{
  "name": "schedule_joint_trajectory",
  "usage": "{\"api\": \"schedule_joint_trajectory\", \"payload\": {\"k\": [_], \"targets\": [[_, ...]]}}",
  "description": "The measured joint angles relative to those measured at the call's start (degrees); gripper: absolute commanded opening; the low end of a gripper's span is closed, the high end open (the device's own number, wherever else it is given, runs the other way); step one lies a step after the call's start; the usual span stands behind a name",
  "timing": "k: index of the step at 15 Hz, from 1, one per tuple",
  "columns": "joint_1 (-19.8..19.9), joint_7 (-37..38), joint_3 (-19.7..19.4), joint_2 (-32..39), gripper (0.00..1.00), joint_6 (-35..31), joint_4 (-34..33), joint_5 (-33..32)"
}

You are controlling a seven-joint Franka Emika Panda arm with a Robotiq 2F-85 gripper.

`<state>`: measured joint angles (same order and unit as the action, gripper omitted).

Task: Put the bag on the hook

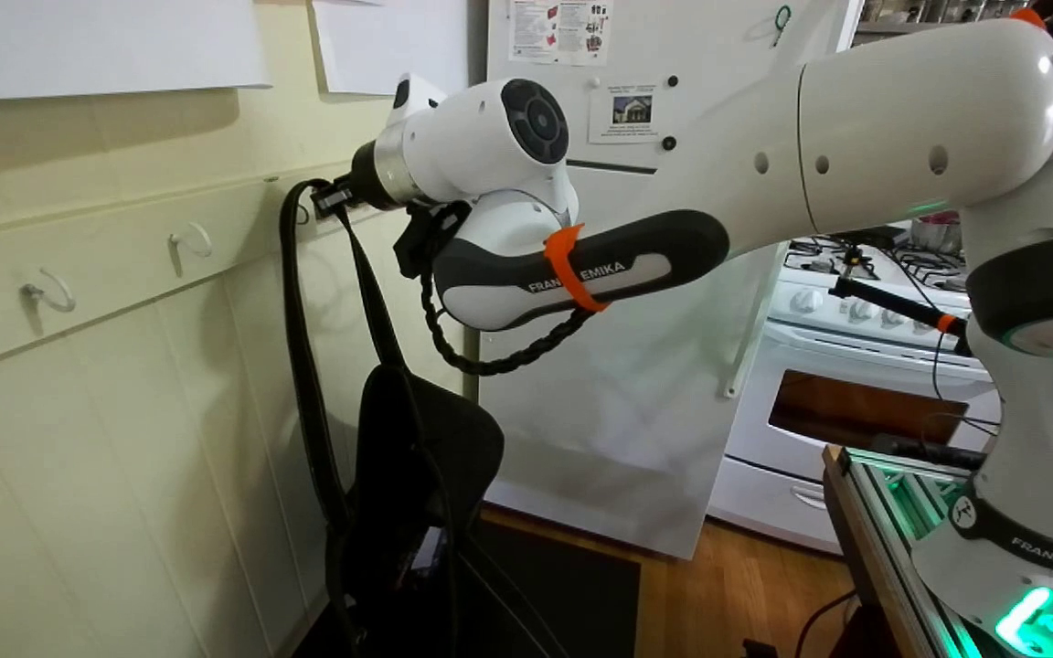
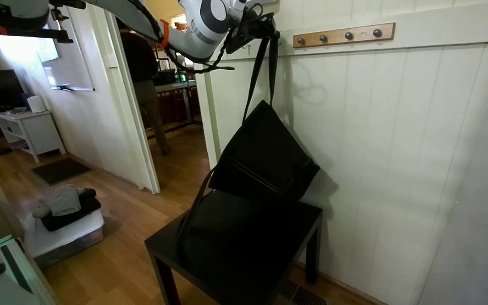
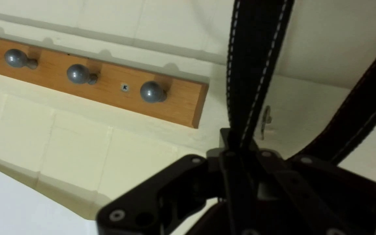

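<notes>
Tote bag (image 2: pixel 265 156), black fabric: hanging over the black worktop (image 2: pixel 244 254), contact unclear. Stitched strap handle (image 3: pixel 255 65): my tool (image 1: pixel 329 199) is clamping it. Curved wall hook (image 3: pixel 266 118): showing between two strap runs in the wrist view. Handling: I am judging the bag soft, floppy, swing-prone; the strap's top is offering the surest hold.

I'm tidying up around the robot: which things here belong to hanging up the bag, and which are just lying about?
For the job:
bag
gripper, pinching the bag's strap
hook nearest the wooden strip

Just around:
that wooden strip
two other hooks
black table
storage box
cloths on top of it
stove
</notes>
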<state>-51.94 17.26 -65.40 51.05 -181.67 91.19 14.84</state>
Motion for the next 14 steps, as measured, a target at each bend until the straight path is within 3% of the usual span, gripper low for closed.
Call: {"api": "schedule_joint_trajectory", "payload": {"k": [14], "targets": [[4.93,3.91,-0.24,3.96,0.02,3.71,-8.03,0.09]]}}
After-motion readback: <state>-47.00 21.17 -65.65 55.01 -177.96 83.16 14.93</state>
